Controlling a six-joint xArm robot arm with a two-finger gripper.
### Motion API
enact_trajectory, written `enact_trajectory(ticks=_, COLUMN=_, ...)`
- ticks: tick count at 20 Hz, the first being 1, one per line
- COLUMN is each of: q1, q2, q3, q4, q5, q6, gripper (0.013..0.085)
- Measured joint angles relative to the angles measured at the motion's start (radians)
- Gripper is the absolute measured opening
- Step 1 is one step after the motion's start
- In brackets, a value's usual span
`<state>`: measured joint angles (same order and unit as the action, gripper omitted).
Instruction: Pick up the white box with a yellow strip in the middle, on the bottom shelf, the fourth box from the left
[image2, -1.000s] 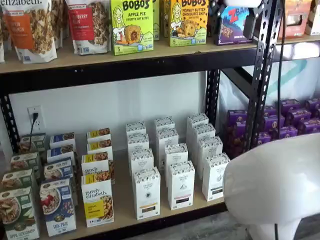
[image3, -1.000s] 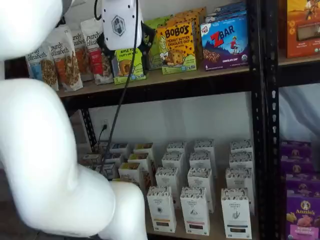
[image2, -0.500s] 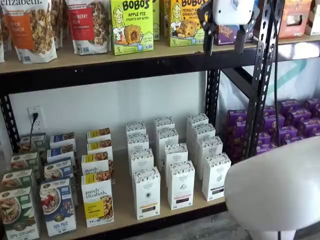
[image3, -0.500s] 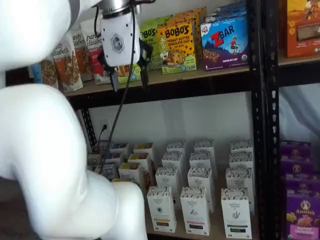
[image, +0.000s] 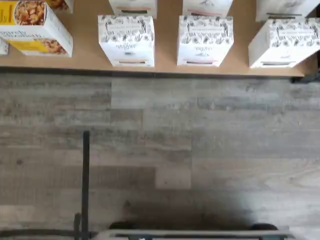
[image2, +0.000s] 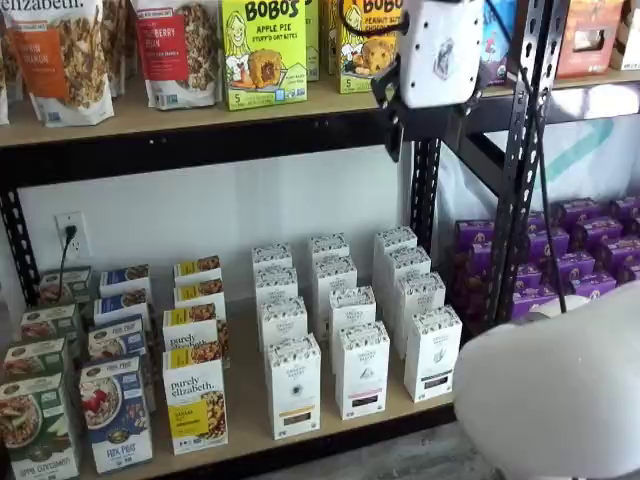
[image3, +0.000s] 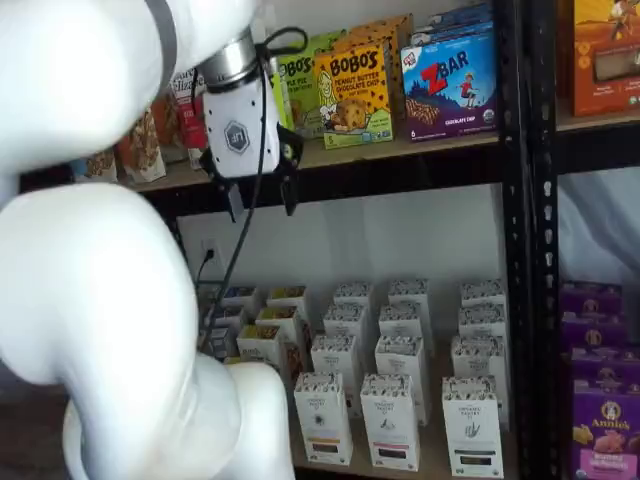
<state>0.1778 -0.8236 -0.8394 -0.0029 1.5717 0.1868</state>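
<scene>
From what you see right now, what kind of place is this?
Probably a mock grocery shop or stockroom: black metal shelving with wooden boards carries neat rows of packaged food, such as Bobo's boxes and white cartons, above a grey plank floor.

A green box reads "BOBO'S APPLE PIE", with a "5" low on its front. A yellow box reads "BOBO'S PEANUT BUTTER CHOCOLATE CHIP". A blue box reads "ZBAR". Low down, a white-and-yellow box reads "purely elizabeth", and a purple box reads "Annie's".
</scene>
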Motion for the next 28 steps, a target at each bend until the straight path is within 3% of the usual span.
enact_trajectory(ticks=10, q1=0.075, q2=0.037, q3=0.162, q4=-0.061, q5=-0.214, q6=0.090, gripper=0.0850)
enact_trajectory(ticks=15, q1=0.077, q2=0.065, q3=0.245, q4=-0.032, q5=-0.369, q6=0.092, gripper=0.0850)
enact_trajectory(ticks=20, q1=0.121, q2=0.132, q3=0.295, q4=-0.081, q5=-0.486, q6=0.161, gripper=0.0850)
enact_trajectory(ticks=25, q1=0.136, q2=0.182, q3=0.348, q4=-0.052, q5=-0.628, q6=0.166, gripper=0.0850)
enact_trajectory(ticks=28, q1=0.147, q2=0.216, q3=0.373, q4=-0.062, q5=-0.705, q6=0.186, gripper=0.0850)
